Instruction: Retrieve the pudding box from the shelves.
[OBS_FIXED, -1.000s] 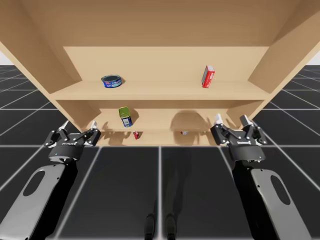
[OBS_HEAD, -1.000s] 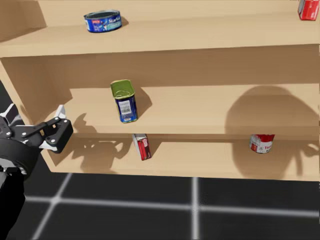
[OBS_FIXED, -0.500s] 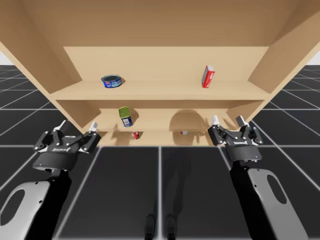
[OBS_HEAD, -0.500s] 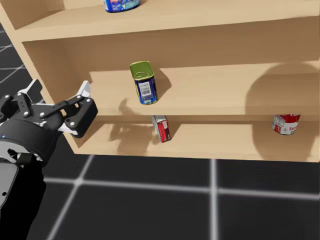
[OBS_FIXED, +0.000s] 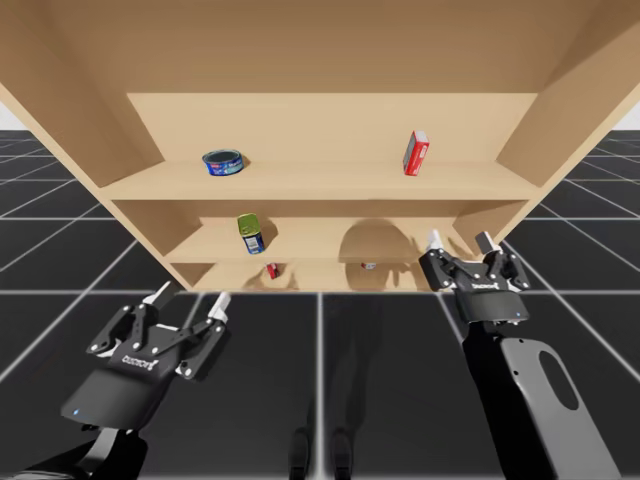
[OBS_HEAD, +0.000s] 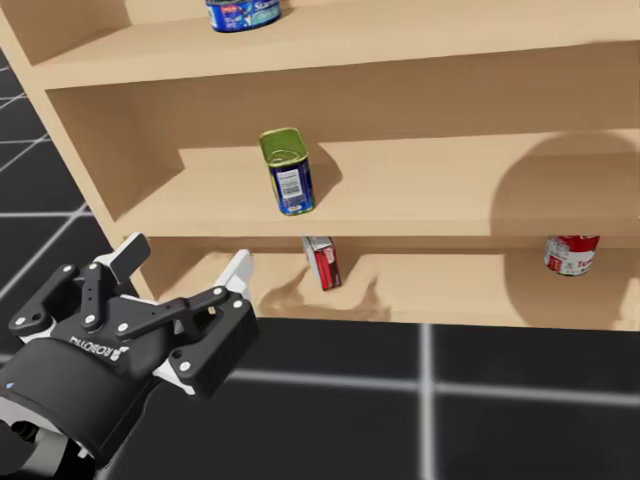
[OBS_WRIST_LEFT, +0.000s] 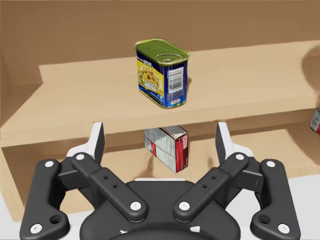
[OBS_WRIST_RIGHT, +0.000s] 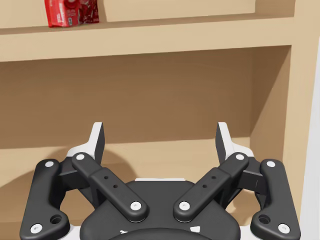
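Observation:
A small red and white box (OBS_FIXED: 272, 270) stands tilted on the lowest shelf, under the middle shelf board (OBS_HEAD: 322, 262). In the left wrist view that box (OBS_WRIST_LEFT: 167, 147) lies ahead of my open left gripper (OBS_WRIST_LEFT: 160, 135), in line with the gap between its fingers and well apart from them. My left gripper (OBS_FIXED: 192, 297) hovers in front of the shelves, low and left (OBS_HEAD: 188, 258). A second red box (OBS_FIXED: 416, 152) stands on the upper shelf at the right (OBS_WRIST_RIGHT: 71, 12). My right gripper (OBS_FIXED: 458, 240) is open and empty at the shelves' lower right (OBS_WRIST_RIGHT: 160, 132).
A blue can with a green top (OBS_FIXED: 250, 233) stands on the middle shelf, right above the small box (OBS_WRIST_LEFT: 162, 73). A flat blue tin (OBS_FIXED: 223, 161) sits on the upper shelf. A red and white can (OBS_HEAD: 571, 254) stands on the lowest shelf to the right.
My left arm has drawn back and down from the shelves' left corner, its gripper still open. My head turned left and down earlier. The right gripper has hardly moved.

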